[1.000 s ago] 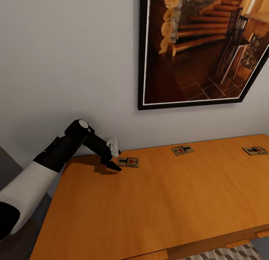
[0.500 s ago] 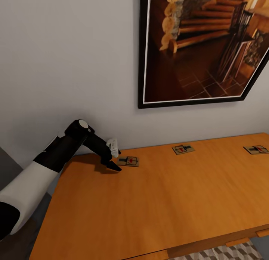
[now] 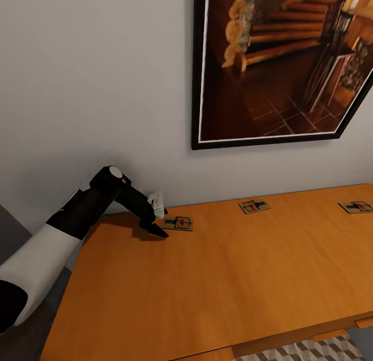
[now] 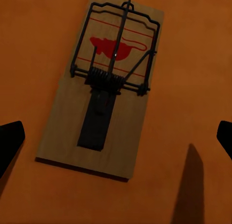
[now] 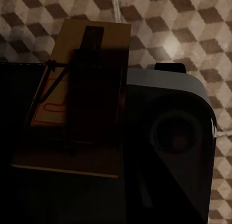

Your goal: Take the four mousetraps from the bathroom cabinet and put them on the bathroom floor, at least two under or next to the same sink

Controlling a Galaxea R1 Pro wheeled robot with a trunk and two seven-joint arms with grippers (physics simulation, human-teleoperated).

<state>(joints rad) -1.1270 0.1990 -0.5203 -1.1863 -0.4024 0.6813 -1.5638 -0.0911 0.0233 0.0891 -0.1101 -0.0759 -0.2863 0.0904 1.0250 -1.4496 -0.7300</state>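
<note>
Left gripper (image 3: pixel 157 225) poised wide open over a flat tan wooden mousetrap (image 3: pixel 178 224) on the orange-brown wooden cabinet (image 3: pixel 217 288).
Its black fingertips (image 4: pixel 9 139) straddle the trap without touching it. Two more tan mousetraps (image 3: pixel 254 206) (image 3: pixel 357 206) lie further right along the cabinet's back edge. On the right wrist camera, a fourth tan mousetrap (image 5: pixel 79 96) appears clamped in the right gripper above the cube-patterned tiled floor (image 5: pixel 159 31).

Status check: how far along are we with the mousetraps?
Done: nothing looks placed yet. In hand: the right pincer seems to hold one mousetrap above the patterned floor. The open left pincer straddles the nearest trap on the cabinet. Left: grasp it, fetch the middle trap and far trap, then floor all four, two by the sink.
</note>
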